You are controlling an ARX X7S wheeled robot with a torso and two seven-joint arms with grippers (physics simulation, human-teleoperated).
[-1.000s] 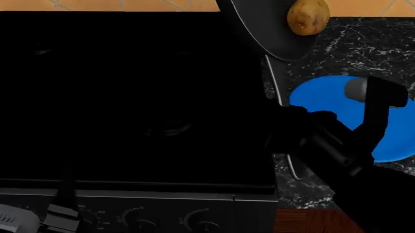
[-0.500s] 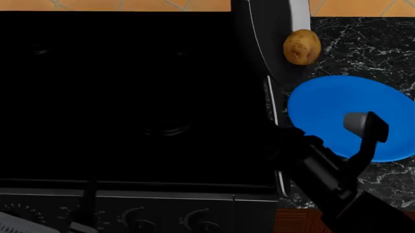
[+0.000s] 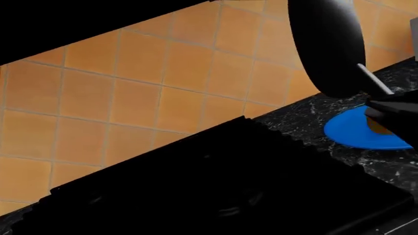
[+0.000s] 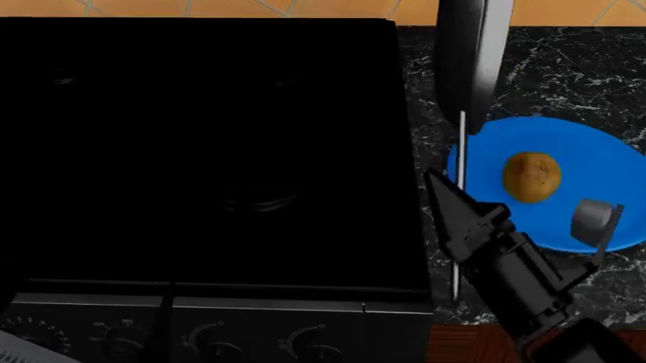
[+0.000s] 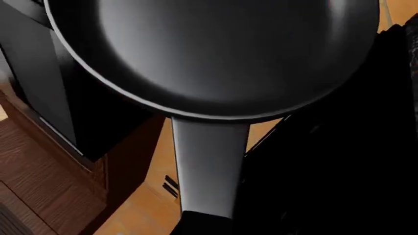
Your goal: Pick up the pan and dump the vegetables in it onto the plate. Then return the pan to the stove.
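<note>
The pan (image 4: 470, 53) is tipped almost on edge above the far rim of the blue plate (image 4: 595, 155), its slim handle (image 4: 461, 162) running toward me. The potato (image 4: 532, 176) lies on the plate. My right gripper (image 4: 456, 203) is shut on the handle, beside the plate's left rim. In the right wrist view the pan's glossy inside (image 5: 209, 49) is empty and the handle (image 5: 209, 166) runs into the gripper. The left wrist view shows the pan (image 3: 326, 44), plate (image 3: 353, 133) and stove (image 3: 228, 186). My left gripper shows dimly at the head view's bottom left.
The black stove (image 4: 202, 151) fills the left and middle, with knobs (image 4: 217, 340) along its front. The plate sits on dark marble counter (image 4: 576, 68) to the stove's right. An orange tiled wall (image 3: 163, 73) stands behind. A grey part of my right arm (image 4: 595, 218) overhangs the plate's near rim.
The pan has tipped from sloping to almost on edge. The potato has slid out of it and dropped onto the plate. The left arm has sunk lower in the head view.
</note>
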